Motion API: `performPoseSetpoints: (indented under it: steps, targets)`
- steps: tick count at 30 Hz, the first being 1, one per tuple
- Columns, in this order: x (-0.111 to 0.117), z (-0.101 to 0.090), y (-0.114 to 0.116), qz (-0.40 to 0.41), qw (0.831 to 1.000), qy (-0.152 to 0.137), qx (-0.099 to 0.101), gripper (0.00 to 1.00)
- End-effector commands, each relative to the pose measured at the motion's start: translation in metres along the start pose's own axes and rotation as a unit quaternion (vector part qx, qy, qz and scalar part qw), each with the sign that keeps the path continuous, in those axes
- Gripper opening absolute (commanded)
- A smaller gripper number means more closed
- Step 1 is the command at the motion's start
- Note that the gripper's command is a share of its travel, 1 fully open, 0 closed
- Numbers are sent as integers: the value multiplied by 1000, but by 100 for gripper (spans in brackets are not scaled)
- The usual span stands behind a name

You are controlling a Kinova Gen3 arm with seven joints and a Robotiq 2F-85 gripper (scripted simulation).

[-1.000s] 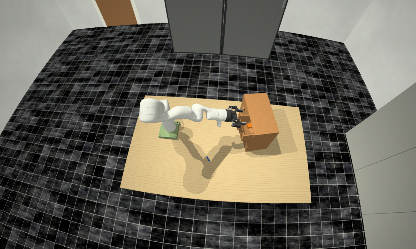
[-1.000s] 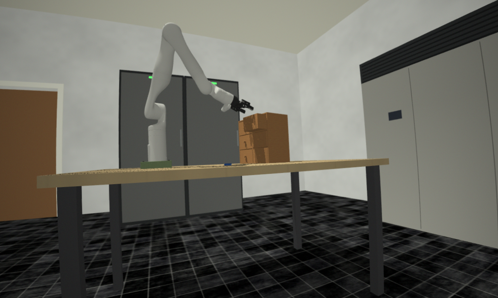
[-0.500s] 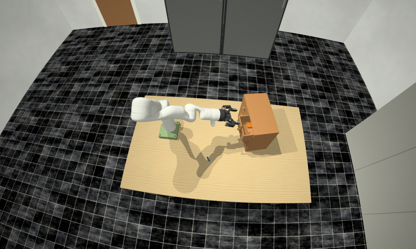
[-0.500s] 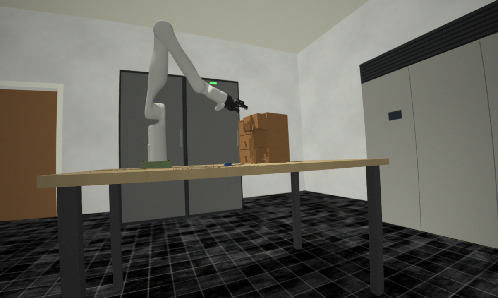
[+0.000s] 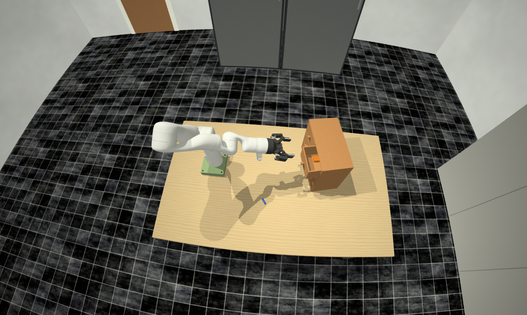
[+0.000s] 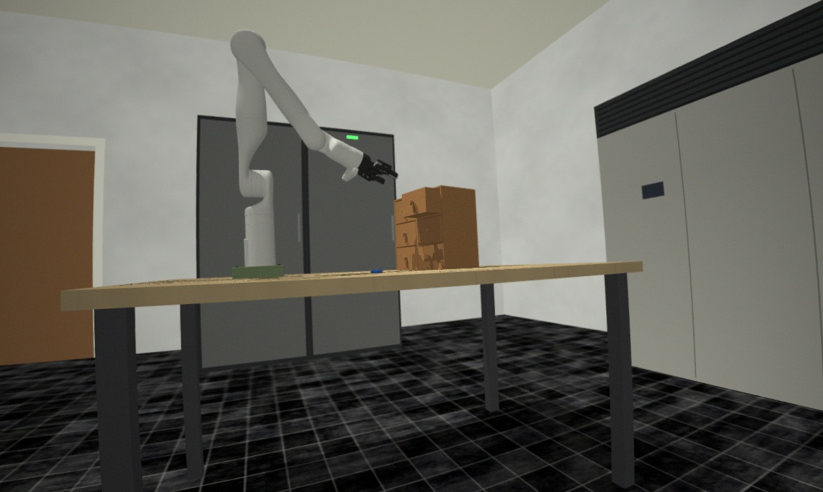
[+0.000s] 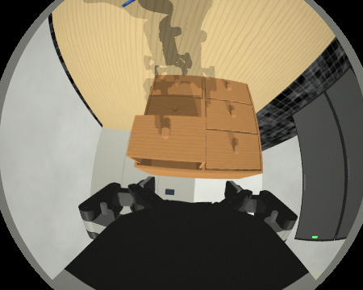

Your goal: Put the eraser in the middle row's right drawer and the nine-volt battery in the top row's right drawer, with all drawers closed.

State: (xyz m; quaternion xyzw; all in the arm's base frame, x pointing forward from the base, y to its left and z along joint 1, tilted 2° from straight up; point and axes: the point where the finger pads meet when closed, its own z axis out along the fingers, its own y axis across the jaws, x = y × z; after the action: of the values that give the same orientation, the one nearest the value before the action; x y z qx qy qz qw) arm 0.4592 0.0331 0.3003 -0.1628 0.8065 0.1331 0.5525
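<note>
Tiled floor (image 5: 100, 235) (image 6: 316, 415), 1 orange battery (image 5: 315, 159) lying lengthwise across drawer (image 5: 310, 157) (image 6: 419, 201) (image 7: 167, 138), end effector (image 5: 293, 147) (image 6: 389, 178) (image 7: 189, 187) spread

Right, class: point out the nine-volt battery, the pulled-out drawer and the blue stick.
Nine-volt battery (image 5: 315, 159): top view, upper face.
Pulled-out drawer (image 5: 306, 166) (image 6: 420, 203) (image 7: 181, 145): top, exterior, wrist views, front panel.
Blue stick (image 5: 263, 201) (image 6: 376, 270) (image 7: 128, 3): same views, visible middle.

Orange battery (image 5: 315, 159) — in open top drawer (image 5: 311, 165) (image 6: 415, 202) (image 7: 181, 141)
</note>
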Motion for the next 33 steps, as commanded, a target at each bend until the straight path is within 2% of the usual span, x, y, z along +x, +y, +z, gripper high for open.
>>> performPoseSetpoints:
  steps: [1, 11, 22, 33]
  targets:
    - [4, -15, -13, 6, 1000, 0, 14, 100]
    - [11, -39, -12, 6, 1000, 0, 14, 100]
    - [14, -50, -12, 6, 1000, 0, 14, 100]
    - [15, -52, -12, 6, 1000, 0, 14, 100]
